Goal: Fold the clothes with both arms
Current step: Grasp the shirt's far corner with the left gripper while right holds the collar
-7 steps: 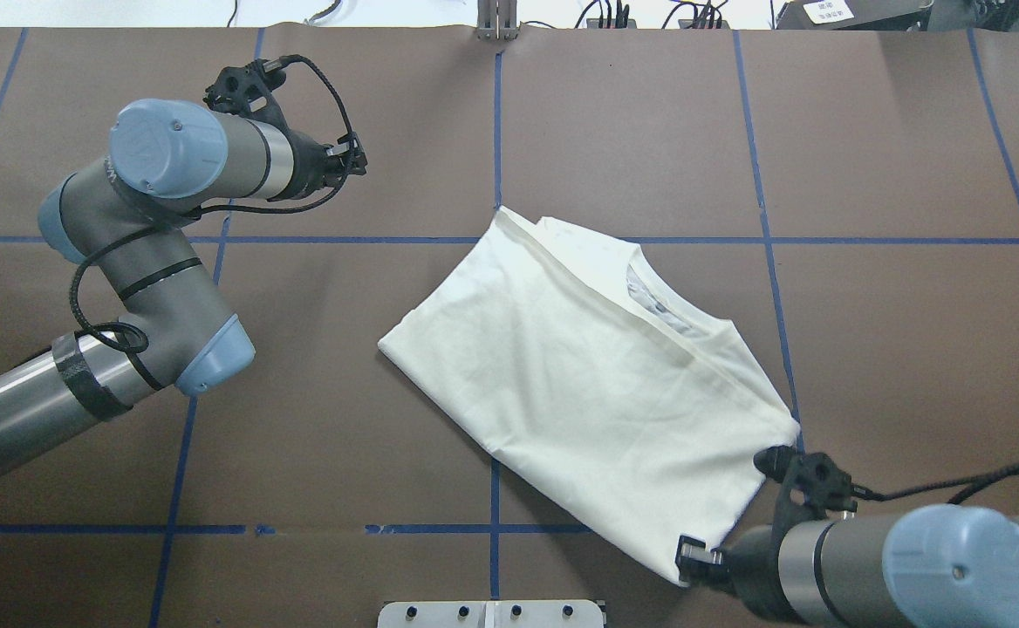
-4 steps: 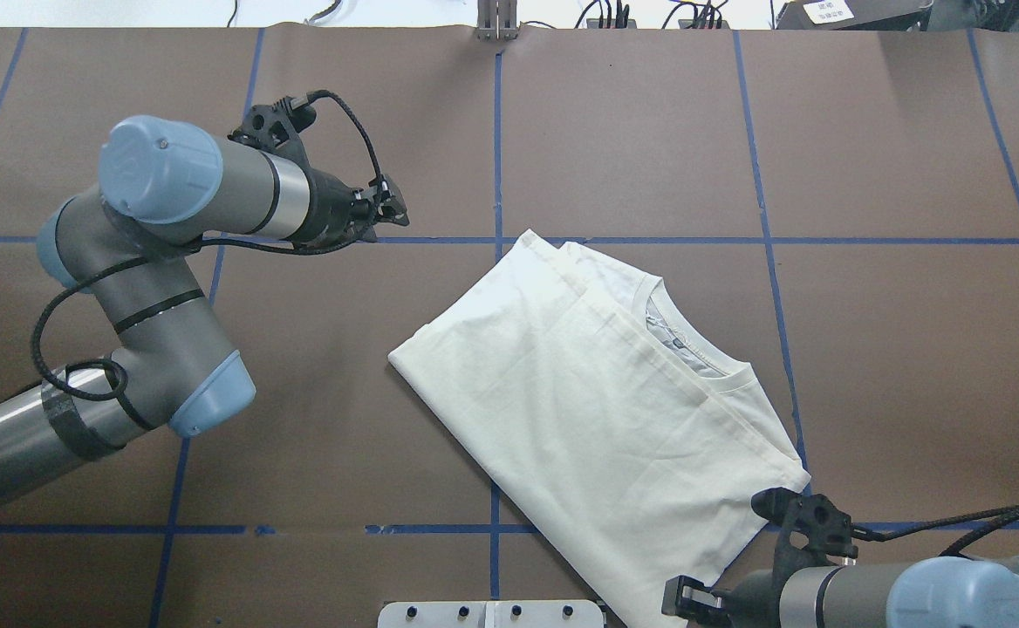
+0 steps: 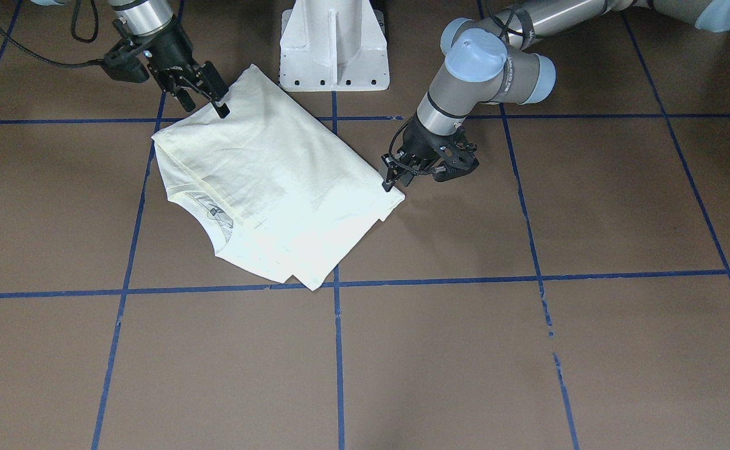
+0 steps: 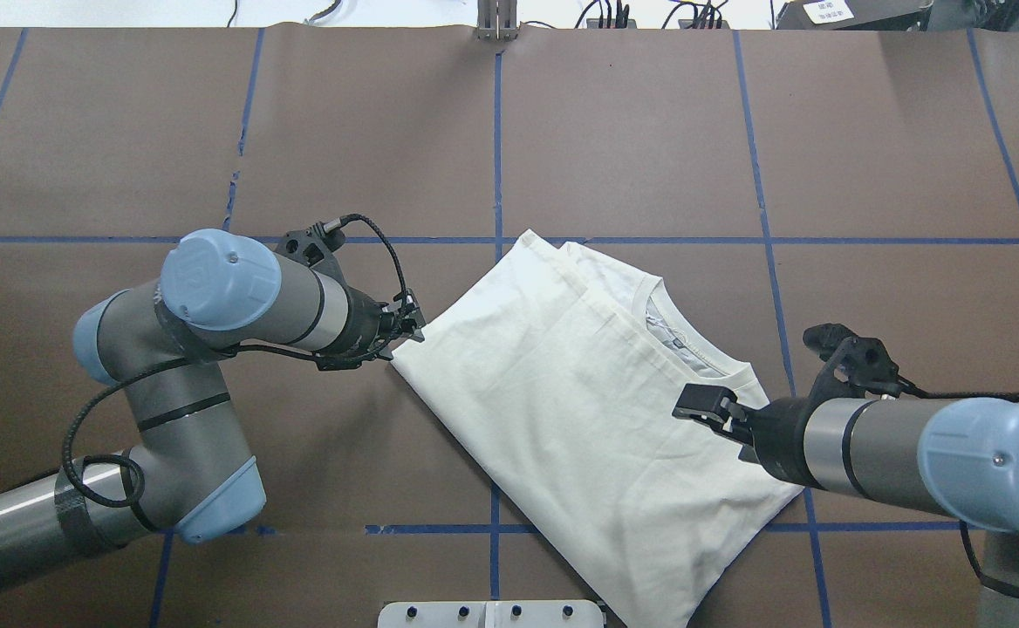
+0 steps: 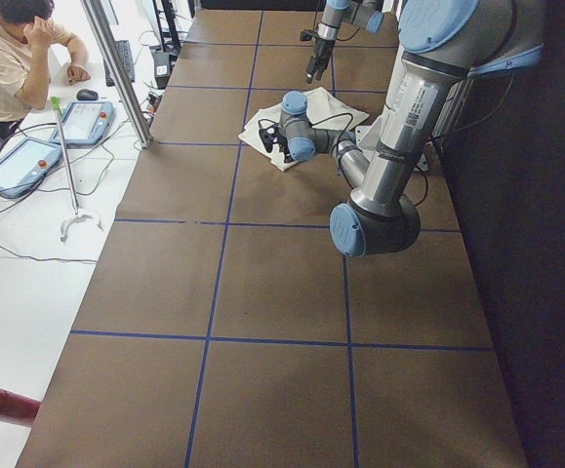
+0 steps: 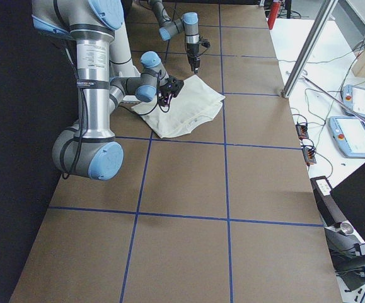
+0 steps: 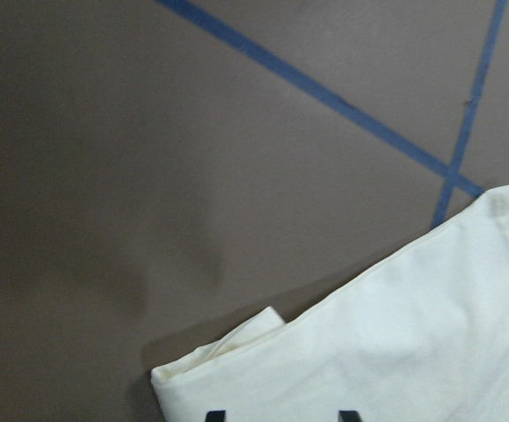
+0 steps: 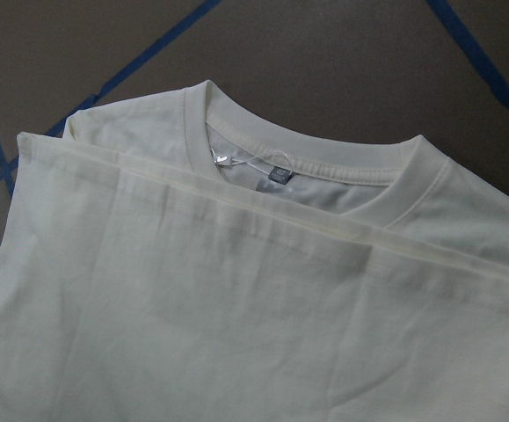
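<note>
The cream T-shirt (image 4: 579,410) now lies flat on the table (image 4: 911,174), folded into a long slanted panel with its plain back up. Its neckline (image 4: 694,347) peeks out along the far edge. A second ago the near right corner was raised in the right gripper (image 4: 700,403); since then the cloth has been let go and has settled, and this gripper has swung up over the shirt. It hovers just beside the neckline, and in the front view its fingers look spread with nothing between them. The left gripper (image 4: 409,324), which stood well apart from the shirt on the far left, has come down to the shirt's left corner. The wrist view shows its fingertips (image 7: 214,417) apart over that corner, not yet pinching it. My reading is that one fold is finished and both arms are lining up new holds for the next. The corner's loose doubled layers could slip unless both are caught.
</note>
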`<state>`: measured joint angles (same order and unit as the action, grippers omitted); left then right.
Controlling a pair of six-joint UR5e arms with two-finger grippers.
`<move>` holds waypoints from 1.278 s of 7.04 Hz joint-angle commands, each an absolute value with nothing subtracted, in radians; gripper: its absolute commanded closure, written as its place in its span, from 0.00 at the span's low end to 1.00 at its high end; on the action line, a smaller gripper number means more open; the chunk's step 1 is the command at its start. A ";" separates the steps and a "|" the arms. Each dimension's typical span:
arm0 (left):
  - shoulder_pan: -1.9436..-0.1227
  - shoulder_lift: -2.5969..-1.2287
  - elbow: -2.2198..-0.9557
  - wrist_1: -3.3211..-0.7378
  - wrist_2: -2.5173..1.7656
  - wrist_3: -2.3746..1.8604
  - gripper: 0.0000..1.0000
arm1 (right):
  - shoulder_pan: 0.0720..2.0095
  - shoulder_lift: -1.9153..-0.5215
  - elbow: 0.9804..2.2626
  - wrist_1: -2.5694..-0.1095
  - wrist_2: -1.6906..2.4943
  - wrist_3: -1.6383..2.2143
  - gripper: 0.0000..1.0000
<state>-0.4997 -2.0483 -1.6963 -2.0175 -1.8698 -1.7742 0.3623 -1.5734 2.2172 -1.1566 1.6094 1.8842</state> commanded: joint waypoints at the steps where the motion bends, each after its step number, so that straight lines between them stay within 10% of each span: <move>1: -0.472 -2.052 -1.678 -1.996 -1.832 -1.770 0.52 | 0.376 -1.546 2.194 -1.154 1.609 1.879 0.00; 4: -0.471 -2.056 -1.643 -1.999 -1.810 -1.769 0.58 | 0.376 -1.546 2.172 -1.152 1.608 1.879 0.00; 6: -0.472 -2.056 -1.638 -2.000 -1.809 -1.767 1.00 | 0.376 -1.545 2.164 -1.150 1.608 1.879 0.00; 9: -0.504 -2.069 -1.647 -1.997 -1.747 -1.682 1.00 | 0.376 -1.545 2.158 -1.150 1.606 1.879 0.00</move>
<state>-0.4817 -2.0601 -1.6431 -2.0016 -1.7751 -1.7352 0.3758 -1.5458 2.1597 -1.1505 1.6067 1.8791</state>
